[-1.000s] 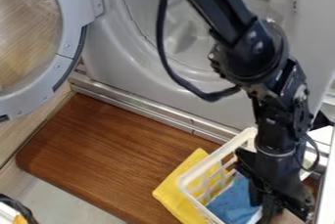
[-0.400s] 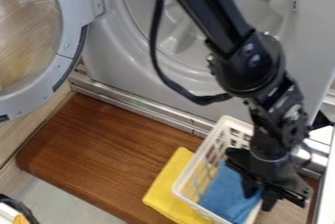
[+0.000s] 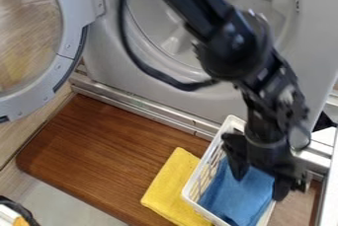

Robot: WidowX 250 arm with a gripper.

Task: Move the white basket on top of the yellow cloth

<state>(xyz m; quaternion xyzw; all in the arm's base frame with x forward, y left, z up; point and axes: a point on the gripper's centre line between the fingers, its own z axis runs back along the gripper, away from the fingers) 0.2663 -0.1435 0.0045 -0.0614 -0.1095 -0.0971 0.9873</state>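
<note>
Over the right part of the basket hangs the black gripper (image 3: 260, 179), its two fingers spread apart above the blue cloth, nothing visible between them but that cloth. The white basket (image 3: 189, 194) stands at the lower right, upright and slanted, its left side against or over the right edge of the yellow cloth; which of these is unclear. A blue cloth (image 3: 232, 196) lies inside the basket. The folded yellow cloth (image 3: 167, 185) lies flat on the brown board, largely exposed to the left of the basket. Part of the basket's far right side is hidden behind the gripper.
The brown wooden board (image 3: 99, 146) extends left of the cloth. A grey machine (image 3: 112, 57) with a round opening stands behind, its round door (image 3: 69, 37) swung out at upper left. A metal rail (image 3: 145, 107) borders the board's back edge. Something white and orange (image 3: 15, 216) sits at lower left.
The gripper and arm have moved left. The basket has shifted and turned slightly, with its far end more leftward than at first. The yellow cloth has slid a little left.
</note>
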